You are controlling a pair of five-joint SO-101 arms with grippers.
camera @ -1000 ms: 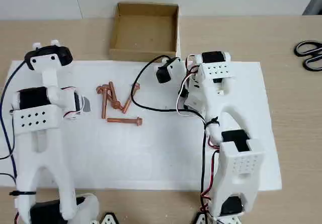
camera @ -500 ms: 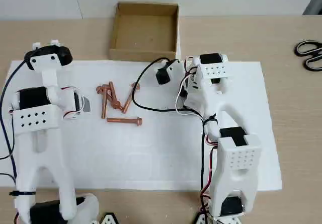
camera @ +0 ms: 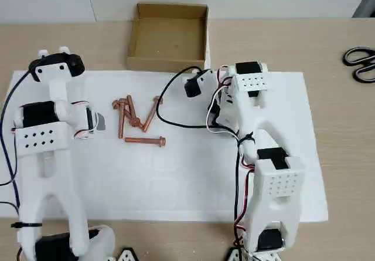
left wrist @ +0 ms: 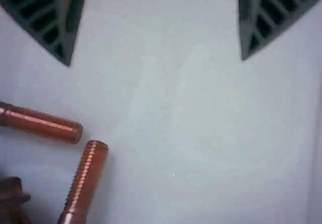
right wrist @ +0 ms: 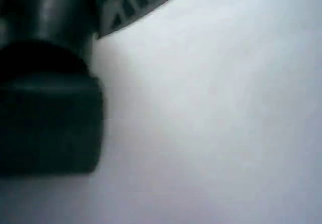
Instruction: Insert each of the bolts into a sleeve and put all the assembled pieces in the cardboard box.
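Bolts lie loose in a small copper heap on the left half of the white foam sheet, one of them set crosswise on the near side of the heap. None has reached the cardboard box, which sits off the far edge of the sheet and holds nothing that can be seen. The task looks to be at its first step, a pickup. The left gripper hangs over bare sheet just beside the heap with its jaws spread wide and nothing between them. Two threaded copper bolt ends lie close to it. The next move probably calls for shifting that gripper over one piece and lining the jaws across its shaft before closing. The right arm stands right of the heap, near the box's right corner, and I cannot tell how its grip is set. The sheet rests on a pale wooden table, and scissors lie at the far right.
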